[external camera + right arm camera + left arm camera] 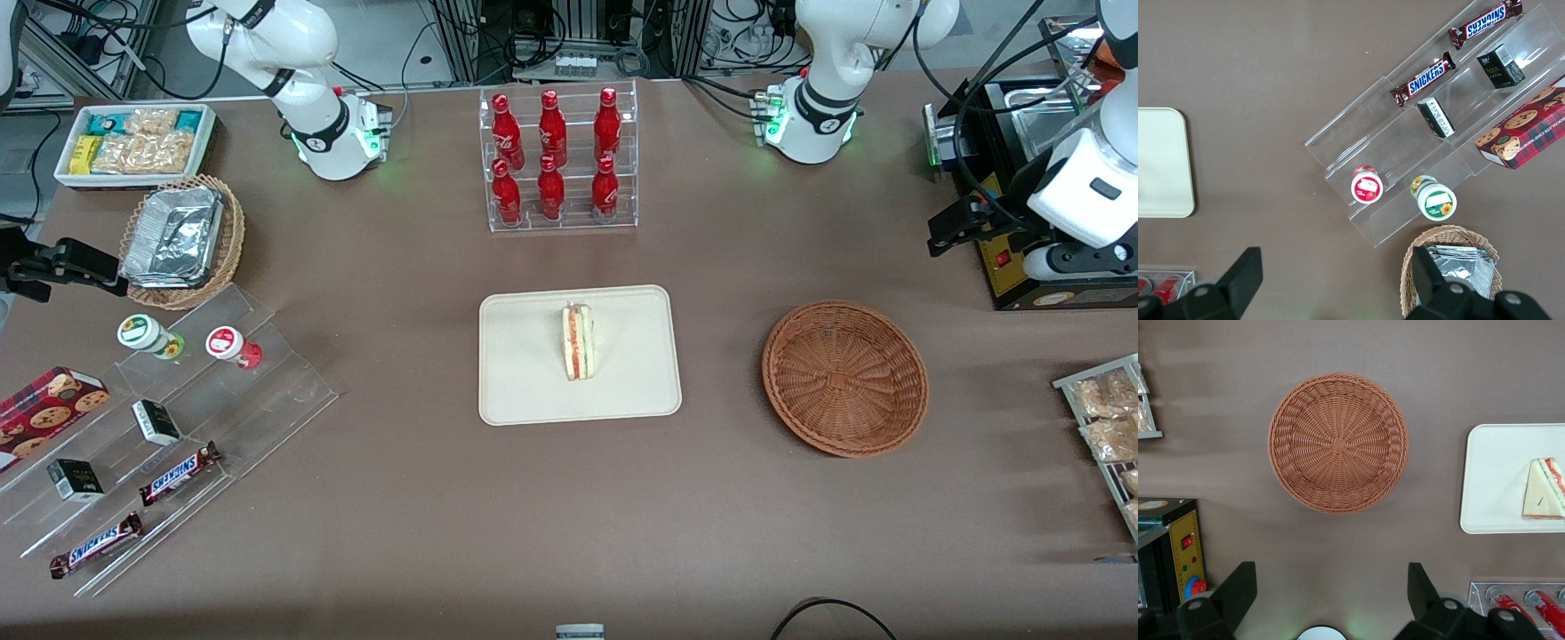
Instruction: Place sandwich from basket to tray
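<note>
Front view, read from the parked arm's end of the table toward the working arm's.

A white rectangular bin of snack packets (133, 142) sits at the upper edge of the frame. Just nearer the camera is a light tan wicker basket holding foil containers (182, 240), and nearer still a clear acrylic stepped stand (178, 444) with jars, small boxes and chocolate bars.

At upper centre stands a clear acrylic rack of six red bottles (562, 160). A strip of bare brown tabletop (569, 258) separates it from the flat cream-beige rectangular tray (524, 373) at mid-frame. All four rounded corners and the low rim of the tray are unobstructed.

The clear-wrapped triangular white-bread sandwich (578, 342) rests on the tray near its middle, well inside the rim, with its red and green filling edge visible.

The round reddish-brown woven wicker basket (845, 378) lies beside the tray, apart from it, with bare table between them and all round its rim. Nothing lies in it.

The left arm's black two-finger gripper (942, 233) hangs above the table, farther from the camera than the basket and just beside a black appliance (1049, 267). A rack of snack packets (1102, 418) lies at the frame's edge.

In the left wrist view, the fingers (1238, 587) are spread wide with nothing between them. The basket (1338, 443), the tray (1491, 480) and the sandwich (1541, 490) all lie clear of the gripper (1331, 593).
</note>
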You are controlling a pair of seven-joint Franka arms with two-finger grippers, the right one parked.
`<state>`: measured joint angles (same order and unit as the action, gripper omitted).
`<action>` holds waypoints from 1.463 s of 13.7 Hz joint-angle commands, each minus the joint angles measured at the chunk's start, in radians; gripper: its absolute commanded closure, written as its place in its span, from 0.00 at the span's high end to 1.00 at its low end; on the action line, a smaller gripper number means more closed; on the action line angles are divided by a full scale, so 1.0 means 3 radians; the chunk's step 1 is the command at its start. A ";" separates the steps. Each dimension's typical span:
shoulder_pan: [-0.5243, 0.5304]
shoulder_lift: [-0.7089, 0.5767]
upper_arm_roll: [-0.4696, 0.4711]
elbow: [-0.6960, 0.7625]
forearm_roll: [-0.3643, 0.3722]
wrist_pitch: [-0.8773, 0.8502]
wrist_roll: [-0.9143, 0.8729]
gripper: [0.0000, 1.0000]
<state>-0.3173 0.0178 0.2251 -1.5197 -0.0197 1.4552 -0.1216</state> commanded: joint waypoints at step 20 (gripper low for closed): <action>0.1099 -0.0182 -0.0889 -0.0140 0.0015 -0.0060 0.0390 1.00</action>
<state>0.0120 -0.0276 -0.0330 -1.5596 -0.0191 1.4414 -0.0133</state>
